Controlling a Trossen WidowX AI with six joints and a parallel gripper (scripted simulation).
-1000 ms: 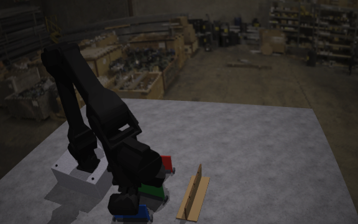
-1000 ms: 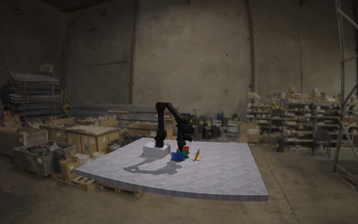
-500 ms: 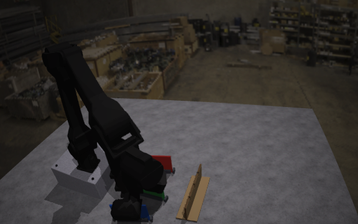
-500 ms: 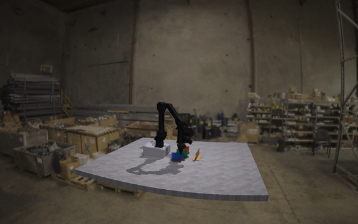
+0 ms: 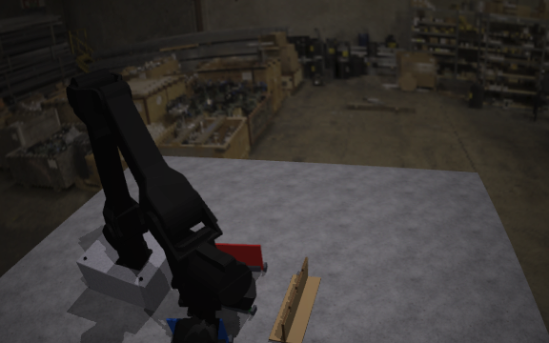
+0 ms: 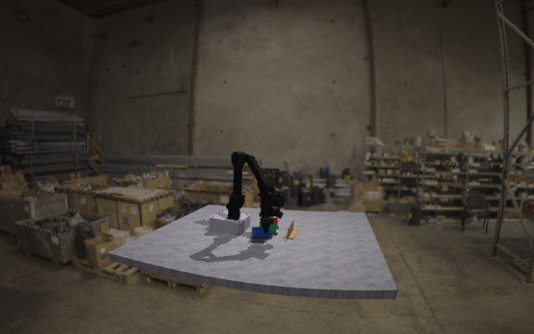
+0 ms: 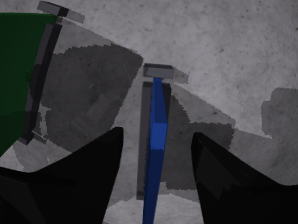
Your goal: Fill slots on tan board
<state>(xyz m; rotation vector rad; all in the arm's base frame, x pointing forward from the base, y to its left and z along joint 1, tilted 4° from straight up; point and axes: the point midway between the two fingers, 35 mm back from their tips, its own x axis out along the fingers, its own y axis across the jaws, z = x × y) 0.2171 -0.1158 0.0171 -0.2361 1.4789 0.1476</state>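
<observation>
The pincer [image 5: 197, 339] [image 6: 266, 231] [image 7: 157, 137] is partly open, gripping nothing; in the wrist view its fingers stand at eight and four o'clock, apart from the blue board [image 5: 171, 324] [image 6: 260, 232] [image 7: 158, 135] between them. That board stands upright in its holder [image 7: 145, 92]. At ten o'clock there is the green board [image 6: 273, 227] [image 7: 17, 70]. Farther out in the top view, at one o'clock from the pincer, the red board [image 5: 245, 254] [image 6: 276, 222] sits on the counter [image 5: 405, 248] [image 6: 334, 260]; the tan board [image 5: 296, 297] [image 6: 290, 230] stands at two. No colored board is seated there, so all the slotting seems left.
</observation>
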